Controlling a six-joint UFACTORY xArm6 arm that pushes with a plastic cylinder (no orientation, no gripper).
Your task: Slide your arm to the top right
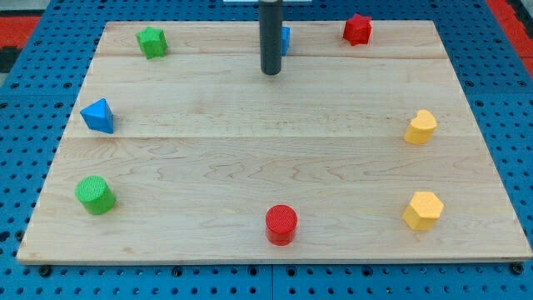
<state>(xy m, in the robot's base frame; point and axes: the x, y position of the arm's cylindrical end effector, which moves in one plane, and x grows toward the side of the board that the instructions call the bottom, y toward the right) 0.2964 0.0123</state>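
My tip [271, 72] rests on the wooden board [275, 150] near the view's top centre. A blue block [285, 39] sits just behind the rod to its right, mostly hidden by it. A red star-shaped block [357, 29] lies at the view's top right, well to the right of my tip. A green star-shaped block [151, 42] lies at the top left.
A blue triangular block [98, 116] sits at the left edge, a green cylinder [95, 194] at the bottom left, a red cylinder [281, 224] at the bottom centre. A yellow block [420, 127] and a yellow hexagon [422, 210] sit at the right.
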